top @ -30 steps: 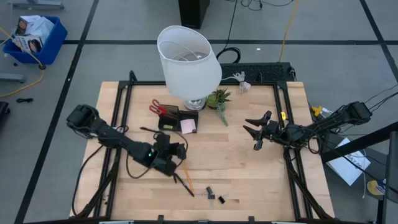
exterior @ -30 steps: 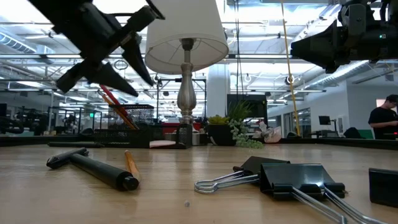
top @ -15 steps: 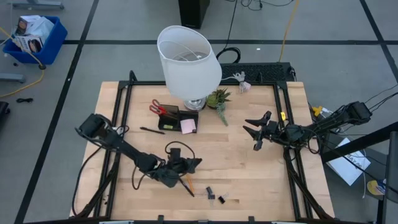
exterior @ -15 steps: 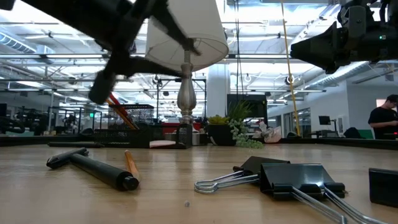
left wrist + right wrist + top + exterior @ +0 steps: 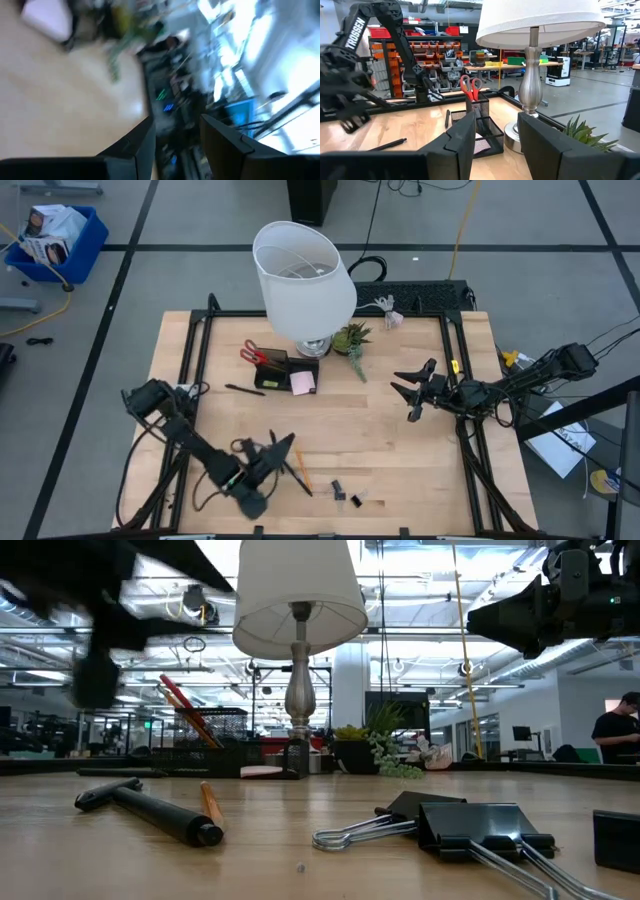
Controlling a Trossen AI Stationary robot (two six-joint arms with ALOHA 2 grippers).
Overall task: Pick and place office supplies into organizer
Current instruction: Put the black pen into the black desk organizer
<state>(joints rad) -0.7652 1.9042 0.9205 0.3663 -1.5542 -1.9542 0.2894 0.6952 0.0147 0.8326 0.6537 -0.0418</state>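
My left gripper [image 5: 281, 445] hangs open and empty near the table's near edge, raised above the orange pencil [image 5: 300, 470] and the black pen [image 5: 294, 476] lying beside it; its wrist view [image 5: 177, 137] is smeared by motion. Black binder clips [image 5: 345, 496] lie flat to the right of them. The black organizer [image 5: 272, 371] stands by the lamp's base with red-handled scissors [image 5: 254, 353] upright in it. The pink sticky pad [image 5: 303, 382] lies in it, and a second pen [image 5: 243, 390] lies on its left. My right gripper [image 5: 411, 392] waits open at the right side.
The big white-shaded lamp [image 5: 304, 275] and a small potted plant [image 5: 352, 339] stand at the far edge beside the organizer. Black frame rails run along the table's left [image 5: 190, 380] and right [image 5: 462, 380] sides. Bare wood lies in the middle between the arms.
My left arm has swung back toward the near-left corner, fast enough to blur. Its wrist has dropped toward the near edge and the gripper has turned to point toward the far right. It holds nothing throughout. No object on the table has moved.
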